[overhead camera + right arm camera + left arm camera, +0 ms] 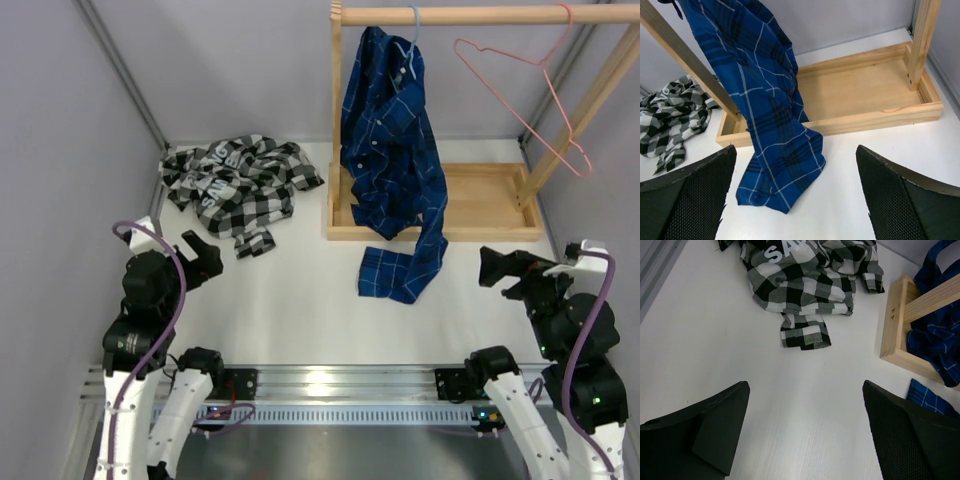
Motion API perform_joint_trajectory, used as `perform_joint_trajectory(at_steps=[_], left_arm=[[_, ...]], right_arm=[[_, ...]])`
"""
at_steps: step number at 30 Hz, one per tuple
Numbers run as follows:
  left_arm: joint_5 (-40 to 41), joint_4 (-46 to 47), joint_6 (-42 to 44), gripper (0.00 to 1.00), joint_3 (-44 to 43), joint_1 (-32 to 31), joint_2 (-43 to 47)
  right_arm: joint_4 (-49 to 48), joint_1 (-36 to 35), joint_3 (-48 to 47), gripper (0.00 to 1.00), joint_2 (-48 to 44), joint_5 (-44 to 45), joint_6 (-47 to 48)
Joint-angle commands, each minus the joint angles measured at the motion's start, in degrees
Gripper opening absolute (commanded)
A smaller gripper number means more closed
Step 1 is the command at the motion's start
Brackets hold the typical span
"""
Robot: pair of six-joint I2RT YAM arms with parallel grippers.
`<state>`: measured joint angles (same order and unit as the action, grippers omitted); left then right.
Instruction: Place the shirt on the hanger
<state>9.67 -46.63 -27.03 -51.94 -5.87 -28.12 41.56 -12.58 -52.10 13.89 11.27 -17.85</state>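
Hanging on rack: two hangers share the top rail of one wooden rack, a light blue hanger near its left post and the hanger, thin pink wire, hooked at its right end and tilted.
Shirts, count: two.
Blue plaid shirt: on the light blue hanger. It drapes down past the rack's base tray, and its lower end lies on the table just in front of the tray.
The shirt: black-and-white check with white letters showing. It is crumpled in a heap on the table to the left of the rack's base, apart from it and well apart from the pink hanger. One cuff sticks out from the heap on the near side.
Grippers, count: two.
Left gripper: in front of the rack and off to its left, just on the near side of the checked heap. The jaws are spread wide with only bare table between them, gripping nothing.
Right gripper: in front of the rack's right end, facing the base tray. The jaws are spread wide and hold nothing.
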Motion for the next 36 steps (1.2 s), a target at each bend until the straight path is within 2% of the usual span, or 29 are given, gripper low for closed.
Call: perform_joint_trajectory(at_steps=[1,3,6,9,12,13,16,18,21,22,23,24,26,27,28,29,30,31,33,34,35,36], left_arm=[[-0.8,3.0,0.2,0.98,-0.6,0.3,-2.1],[1.4,2.4,-1.7,0.98,-1.4,0.3,-3.4],[3.4,2.6,-9.1,0.98,-1.7,0.3,-6.7],[5.2,6.8,-19.3,0.98,-1.1,0.4,-16.0],[8.0,12.0,-24.9,0.98,-3.6,0.5,-24.9],[9.4,13.1,-25.8,0.98,-6.6,0.8,-31.8],[13.5,14.6,-27.8,0.98,-13.8,3.4,-42.9],[16.4,16.0,-28.3,0.98,-20.5,5.4,-53.7],[12.2,16.1,-26.9,0.98,-32.5,9.3,-70.2],[11.2,16.0,-25.9,0.98,-35.9,9.6,-74.3],[10.3,15.4,-24.1,0.98,-43.2,10.1,-78.3],[10.2,12.7,-24.0,0.98,-46.5,10.1,-85.5],[8.3,11.0,-22.3,0.95,-51.8,10.4,-91.0],[6.9,10.8,-22.1,0.91,-53.3,10.6,-93.3],[4.5,11.0,-22.3,0.64,-52.6,10.5,-93.1],[4.4,11.7,-23.0,0.28,-51.3,10.0,-92.3],[4.2,12.5,-22.7,0.06,-49.7,9.7,-91.1],[3.3,15.8,-21.6,0.00,-46.1,9.1,-87.5],[0.9,17.8,-17.6,0.00,-43.0,6.4,-82.6],[1.4,18.4,-16.1,0.00,-39.1,3.9,-76.1],[5.8,19.4,-13.3,0.00,-36.5,1.7,-72.2],[10.3,19.3,-12.5,0.00,-33.7,-5.6,-68.1]], right_arm=[[-1.0,0.7,-0.1,0.99,0.4,1.6,-0.6],[-1.2,0.7,-0.4,1.00,0.1,1.5,-0.7],[-3.0,0.7,0.8,1.00,0.3,-2.6,-1.2],[-8.7,0.6,4.1,1.00,1.1,-17.5,-2.0],[-14.5,0.7,6.6,0.99,2.9,-23.3,-4.3],[-16.1,0.7,6.8,1.00,3.9,-23.9,-5.7],[-17.7,0.6,6.9,0.99,6.1,-26.7,-6.4],[-17.8,0.7,6.7,0.99,6.7,-28.5,-6.1],[-18.0,0.7,7.8,0.99,6.7,-28.8,-5.6],[-18.3,0.7,8.2,0.99,6.7,-28.8,-5.7],[-18.6,0.7,8.9,0.99,6.7,-28.8,-5.8],[-18.8,0.6,9.1,1.00,6.9,-28.8,-5.7],[-18.9,0.6,9.3,0.99,7.5,-28.8,-5.4],[-18.9,0.6,9.2,0.99,7.6,-28.7,-5.4],[-19.0,0.6,9.2,0.99,8.0,-28.6,-5.2],[-19.0,0.7,9.2,0.99,8.1,-28.3,-5.2],[-19.1,0.6,9.1,0.99,8.2,-27.9,-5.3],[-19.3,0.7,9.1,0.99,8.3,-27.8,-5.5],[-19.6,0.6,9.1,0.99,8.4,-27.9,-5.8],[-19.8,0.7,9.1,0.99,8.5,-27.9,-6.0],[-19.9,0.7,9.2,0.99,8.5,-27.6,-5.9],[-19.8,0.7,9.1,0.99,8.6,-26.9,-5.8]])
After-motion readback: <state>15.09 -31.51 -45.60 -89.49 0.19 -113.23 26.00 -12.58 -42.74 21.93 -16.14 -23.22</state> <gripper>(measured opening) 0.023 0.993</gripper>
